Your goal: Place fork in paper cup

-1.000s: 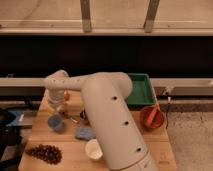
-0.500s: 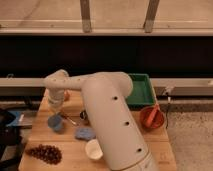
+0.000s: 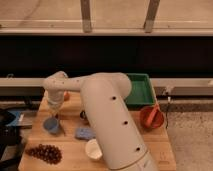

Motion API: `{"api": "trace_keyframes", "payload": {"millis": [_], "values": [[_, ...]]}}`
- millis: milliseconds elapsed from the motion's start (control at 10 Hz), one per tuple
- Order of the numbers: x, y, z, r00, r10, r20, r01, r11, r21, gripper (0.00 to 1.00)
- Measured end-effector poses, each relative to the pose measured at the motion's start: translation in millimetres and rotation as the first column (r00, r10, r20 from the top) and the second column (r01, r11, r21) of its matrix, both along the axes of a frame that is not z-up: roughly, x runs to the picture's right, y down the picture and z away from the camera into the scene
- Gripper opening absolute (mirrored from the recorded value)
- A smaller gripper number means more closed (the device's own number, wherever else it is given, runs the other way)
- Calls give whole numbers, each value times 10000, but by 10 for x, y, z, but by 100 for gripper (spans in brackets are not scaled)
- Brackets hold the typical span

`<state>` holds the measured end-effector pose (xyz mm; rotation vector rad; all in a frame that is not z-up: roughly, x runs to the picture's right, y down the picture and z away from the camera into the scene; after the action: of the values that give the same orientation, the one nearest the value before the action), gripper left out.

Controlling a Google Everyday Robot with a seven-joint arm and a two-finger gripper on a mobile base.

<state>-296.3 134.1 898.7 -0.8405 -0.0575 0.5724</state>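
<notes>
**Gripper closed at the far-left of the table, fork just beneath it**

The robot's thick white arm [image 3: 107,120] rises from the near edge of the scene, bends at the far side and reaches left across the wooden table [image 3: 152,146]. At its end the gripper [image 3: 54,111] points down over the left part of the tabletop, its jaws drawn together – narrow, not wide.

Just below and slightly right of the gripper lies the fork [image 3: 61,126], seen as a thin dark line that slants toward the near right. Its upper end comes up to the gripper's tip; whether the jaws actually clamp it cannot be made out. The fork runs close along the right side of a small blue cup [image 3: 49,125], which stands directly beneath the gripper.

The paper cup [image 3: 93,149] – white, upright, open end up – sits nearer the front edge, right of the fork and well apart from it, close against the base of the arm. Between the two lies a light-blue cloth [image 3: 84,133].

A bunch of dark grapes [image 3: 44,152] rests at the near-left corner. On the right side an orange bowl [image 3: 151,116] stands near the table's edge, and a green tray [image 3: 141,90] lies at the far right.
</notes>
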Motion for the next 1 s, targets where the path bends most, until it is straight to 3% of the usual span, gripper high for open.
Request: {"api": "trace_keyframes", "payload": {"millis": [600,800,1000], "values": [[40,-31,-4,10000,5,-32,-5,10000,57,9],[237,-246,-31,9995,269,-180,-258,9980,572,9],[359,-569,-202,9985,501,-215,-475,9932,1066,9]]}}
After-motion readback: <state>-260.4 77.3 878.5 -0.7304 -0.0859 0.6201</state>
